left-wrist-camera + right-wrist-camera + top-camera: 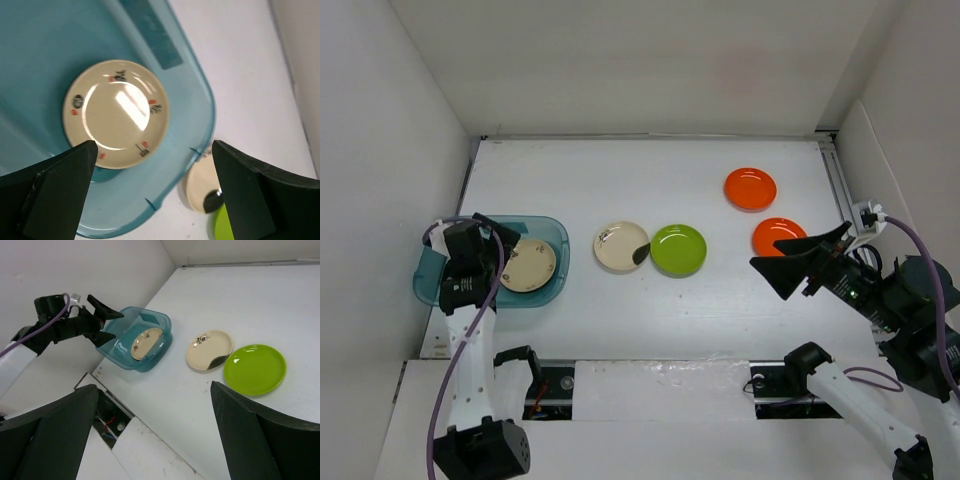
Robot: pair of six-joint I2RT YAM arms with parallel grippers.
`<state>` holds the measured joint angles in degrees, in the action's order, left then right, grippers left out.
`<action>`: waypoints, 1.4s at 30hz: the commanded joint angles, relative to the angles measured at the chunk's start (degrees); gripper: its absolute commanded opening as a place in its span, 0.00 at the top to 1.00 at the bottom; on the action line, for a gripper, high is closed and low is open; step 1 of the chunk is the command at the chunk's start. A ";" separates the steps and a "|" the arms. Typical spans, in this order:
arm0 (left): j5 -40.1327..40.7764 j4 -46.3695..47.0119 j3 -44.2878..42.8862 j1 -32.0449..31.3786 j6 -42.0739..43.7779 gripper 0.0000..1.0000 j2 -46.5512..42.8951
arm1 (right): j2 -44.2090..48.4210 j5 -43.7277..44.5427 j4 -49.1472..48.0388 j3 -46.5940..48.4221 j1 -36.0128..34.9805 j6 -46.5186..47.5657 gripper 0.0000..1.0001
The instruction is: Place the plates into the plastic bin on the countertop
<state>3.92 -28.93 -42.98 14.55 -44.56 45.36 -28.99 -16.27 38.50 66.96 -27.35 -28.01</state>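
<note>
Glossy round cream plate [117, 112] lies in translucent teal bin [200, 100]. Left claw [154, 150] and right claw [153, 387] gape wide, empty. Second plate [197, 185] partly hidden by left finger [260, 200].

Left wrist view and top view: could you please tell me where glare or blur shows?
Left wrist view: a white glare patch on the cream plate inside the bin. Top view: even light, no strong glare.
</note>
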 commanded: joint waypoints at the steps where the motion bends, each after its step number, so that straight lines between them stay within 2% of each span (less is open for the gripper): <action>1: -8.91 6.76 -1.65 -1.62 4.90 0.00 -3.09 | -0.27 2.55 -4.21 -1.20 -0.16 0.85 0.00; 2: -10.67 7.30 -2.71 -2.23 6.22 0.00 -2.57 | -0.80 3.87 -4.22 -2.26 -0.16 -0.71 0.00; 3: -17.22 9.31 -3.59 -2.24 7.28 0.00 -0.30 | -1.50 5.10 -4.83 -3.23 -0.16 -1.34 0.00; 7: -29.47 14.07 -8.51 -2.24 9.74 0.00 5.87 | -5.54 11.42 -6.07 -8.85 -0.16 -6.52 0.00; 11: -34.50 15.39 -16.40 -2.24 11.15 0.00 12.63 | -11.51 11.53 -12.64 -19.72 -0.16 -12.14 0.00; 12: -35.81 15.39 -17.74 -2.24 11.16 0.00 14.47 | -13.09 11.53 -16.84 -21.50 -0.16 -13.29 0.00; 14: -38.18 16.26 -19.94 -2.24 11.16 0.00 18.08 | -19.06 10.21 -21.43 -24.49 -0.16 -15.75 0.03; 20: -46.19 22.07 -23.19 -3.37 9.05 0.00 24.31 | -36.88 11.53 -30.94 -26.97 1.33 -18.48 0.08; 23: -39.45 13.92 -34.69 -11.01 14.92 0.00 29.76 | -42.61 10.82 -34.10 -26.35 1.86 -18.48 0.10; 26: -39.51 14.50 -36.48 -13.05 13.19 0.00 32.59 | -45.44 11.53 -37.00 -25.57 3.09 -18.48 0.13; 28: -40.22 17.58 -35.68 -13.75 11.87 0.00 32.59 | -49.48 10.39 -37.01 -24.52 3.62 -18.48 0.19; 37: -39.87 19.79 -30.41 -16.04 12.64 0.00 33.91 | -64.95 7.83 -38.06 -19.41 7.66 -17.44 0.41; 38: -39.87 19.79 -30.41 -16.04 12.65 0.00 33.91 | -65.57 7.31 -38.06 -19.41 7.67 -17.43 0.50; 40: -40.39 19.79 -29.88 -16.04 14.23 0.00 33.91 | -66.36 6.79 -39.20 -19.41 8.98 -17.43 0.58; 41: -40.40 19.79 -29.88 -16.04 14.23 0.00 33.91 | -67.24 6.78 -39.20 -19.41 8.98 -18.04 0.72; 42: -40.40 19.79 -29.18 -16.04 14.23 0.00 33.91 | -67.25 6.78 -39.20 -19.41 9.85 -18.04 0.79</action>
<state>-35.53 -11.77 -72.90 -1.50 -32.18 80.09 -95.11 -8.80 1.54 46.37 -18.76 -46.13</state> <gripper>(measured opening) 0.993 0.244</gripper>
